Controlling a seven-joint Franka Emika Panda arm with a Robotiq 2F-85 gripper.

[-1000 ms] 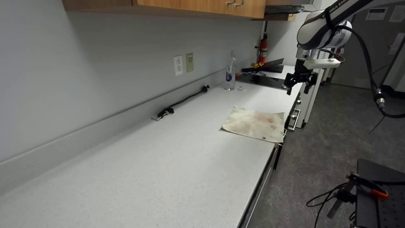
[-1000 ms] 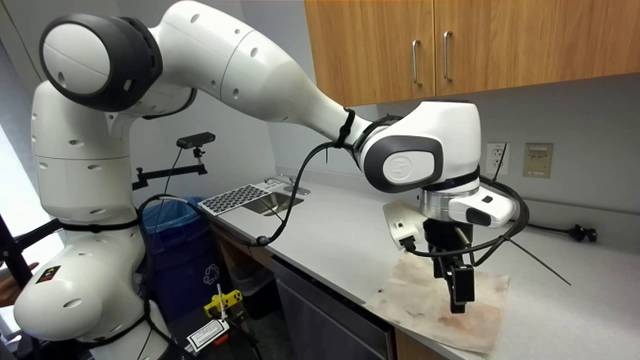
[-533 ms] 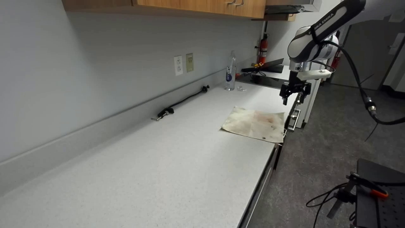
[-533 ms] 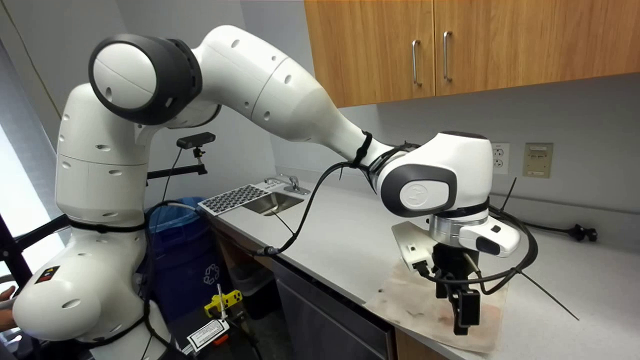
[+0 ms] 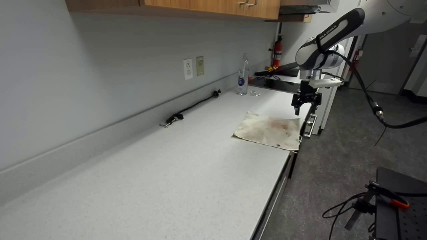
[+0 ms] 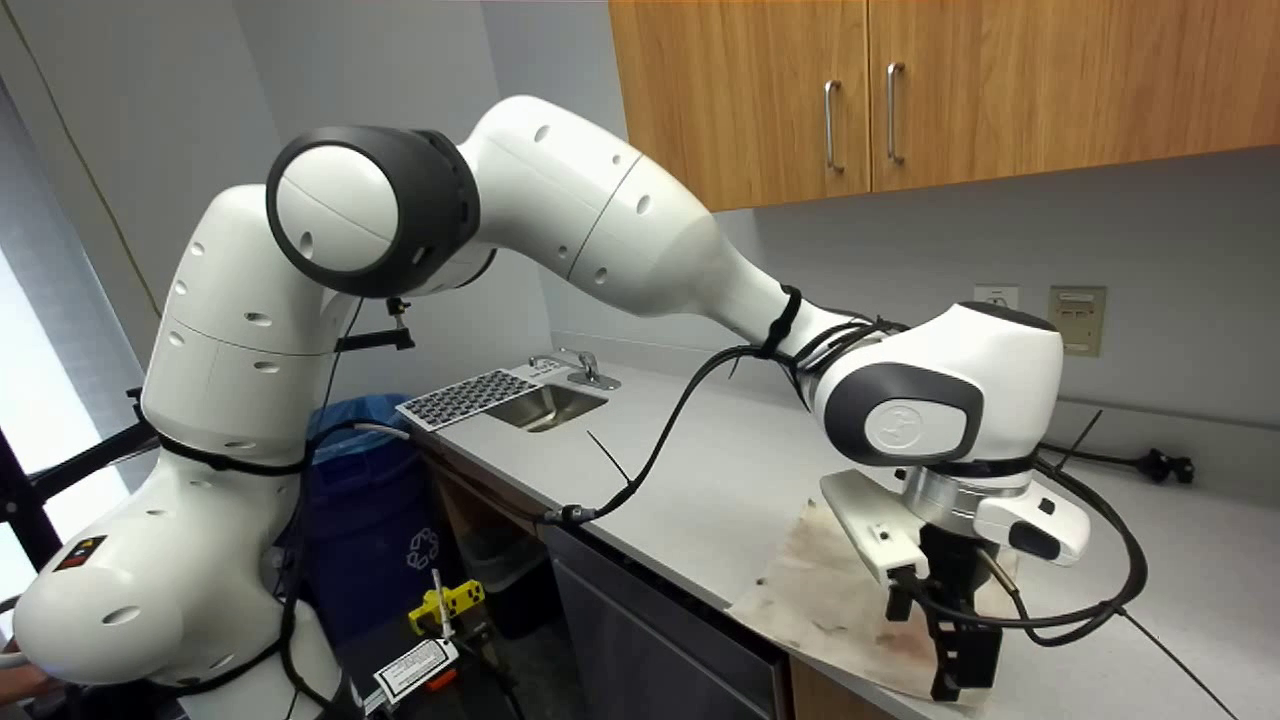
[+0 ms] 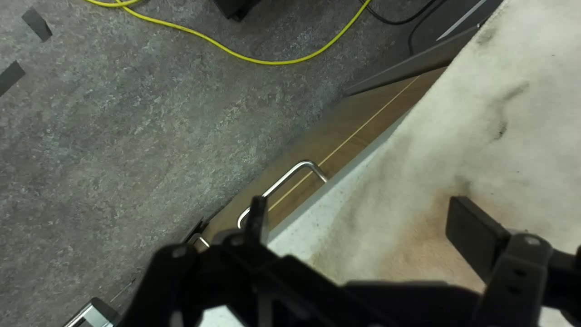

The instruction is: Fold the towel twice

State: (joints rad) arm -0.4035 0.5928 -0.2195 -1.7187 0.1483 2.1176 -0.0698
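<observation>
Two folds are asked for, and in an exterior view the towel (image 5: 267, 131) lies spread out on the counter (image 5: 150, 186), roughly four-sided, with no doubled-over layer that can be made out; I judge that neither fold has been made. One side of it reaches the counter's front edge. The gripper (image 5: 305, 110) hangs just beyond the towel, jaws pointing down and apart. A clear bottle (image 5: 243, 76) stands farther back, well apart from the towel. In an exterior view the arm (image 6: 640, 220) reaches out over the counter, and its wrist and gripper cover part of the towel (so the corner behind them cannot be checked from here). In the wrist view the jaws stand wide apart with nothing gripped: one shows over the blotched towel, the other against a metal drawer handle (image 7: 287, 175) at the counter's front. The towel looks flat here too, faintly wavy rather than folded. What is left, in my judgement, is the whole job: lower the gripper to an edge or corner, pinch it, carry it across and release it, then do the same again for the second fold.
</observation>
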